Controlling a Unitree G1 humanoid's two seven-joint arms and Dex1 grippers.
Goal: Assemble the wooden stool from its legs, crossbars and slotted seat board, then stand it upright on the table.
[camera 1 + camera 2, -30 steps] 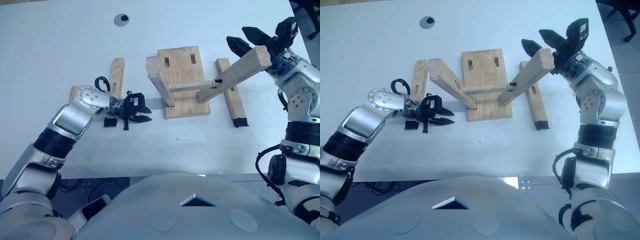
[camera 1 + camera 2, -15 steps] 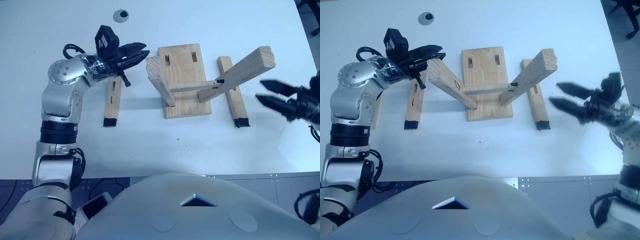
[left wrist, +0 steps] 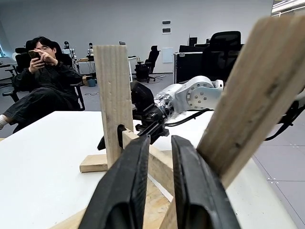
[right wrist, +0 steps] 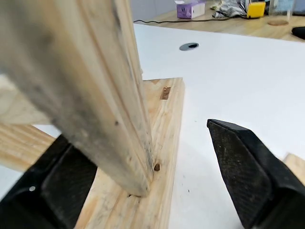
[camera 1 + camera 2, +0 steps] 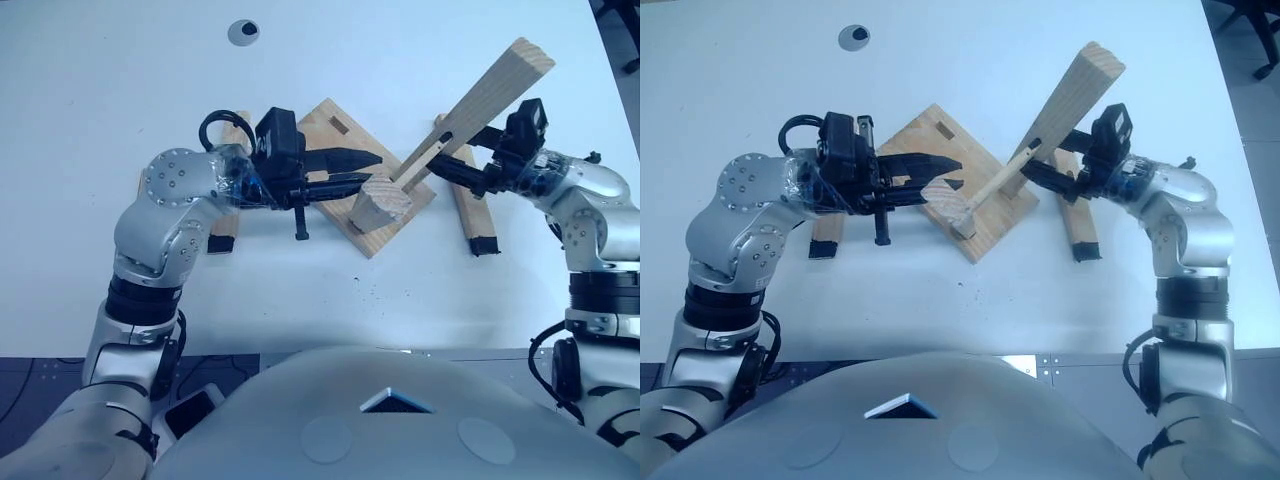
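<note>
The slotted seat board lies flat on the table, turned like a diamond. Two legs joined by a thin crossbar rest on it. The short-looking leg shows its end face, and the tall leg slants up to the far right. My left gripper is open high above the board, its tips close to the near leg and nothing between the fingers. My right gripper is open at the tall leg's middle, with one finger clear of the wood.
A loose leg with a black end lies right of the board, under my right gripper. Another loose leg lies left of the board, partly under my left arm. A round grommet sits at the far side of the white table.
The seat board has turned to a diamond and the leg frame has turned with it, its tall leg now steeper. My left gripper rose above the board; my right gripper came in to the tall leg's middle.
</note>
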